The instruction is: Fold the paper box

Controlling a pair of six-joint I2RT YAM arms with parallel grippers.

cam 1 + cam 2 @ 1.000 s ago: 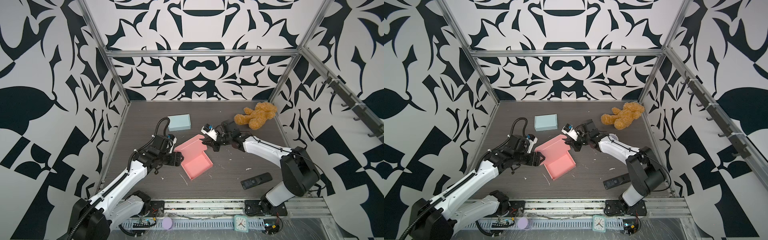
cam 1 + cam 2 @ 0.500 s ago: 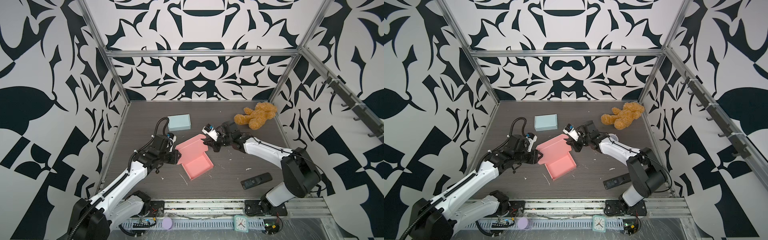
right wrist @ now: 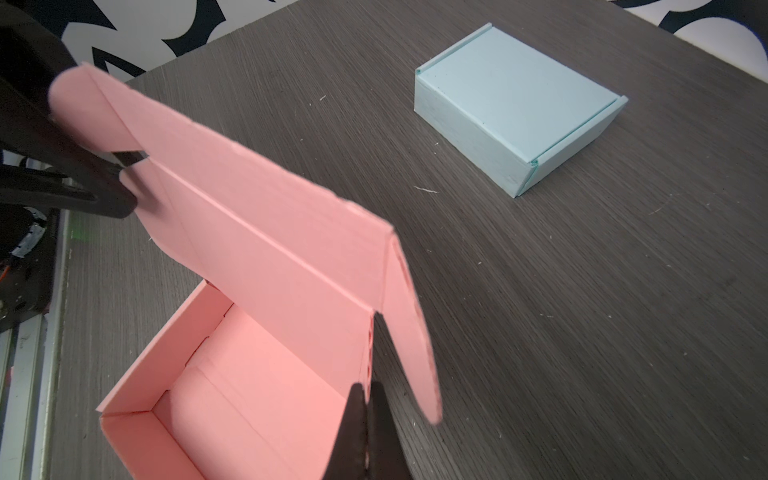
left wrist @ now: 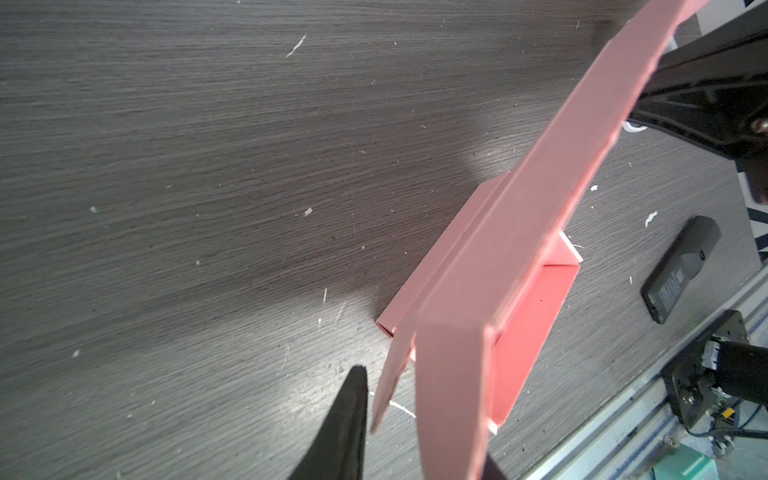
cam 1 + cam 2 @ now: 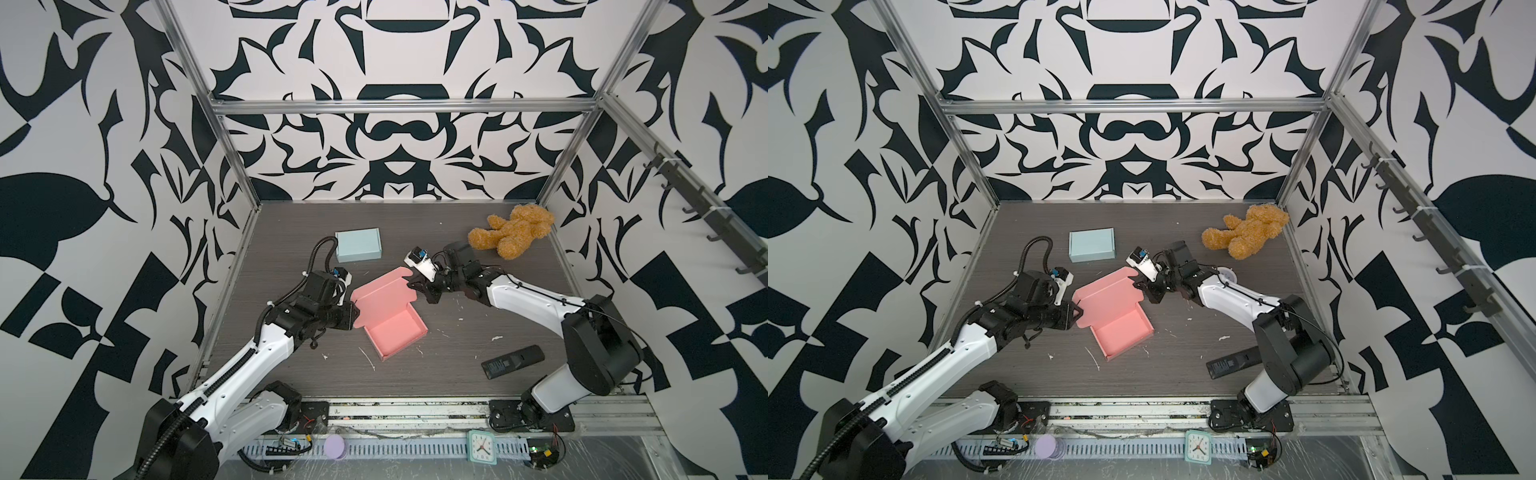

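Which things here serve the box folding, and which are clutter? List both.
Job: pink paper box, left gripper, right gripper, both at its raised lid.
Lying about: light blue box, teddy bear, remote control, clock.

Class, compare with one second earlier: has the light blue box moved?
No: the light blue box keeps its gap to the teddy bear.

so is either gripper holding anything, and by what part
The right gripper pinches the pink paper box by the side edge of its raised lid. The left gripper brackets the opposite flap; a firm grip cannot be told.
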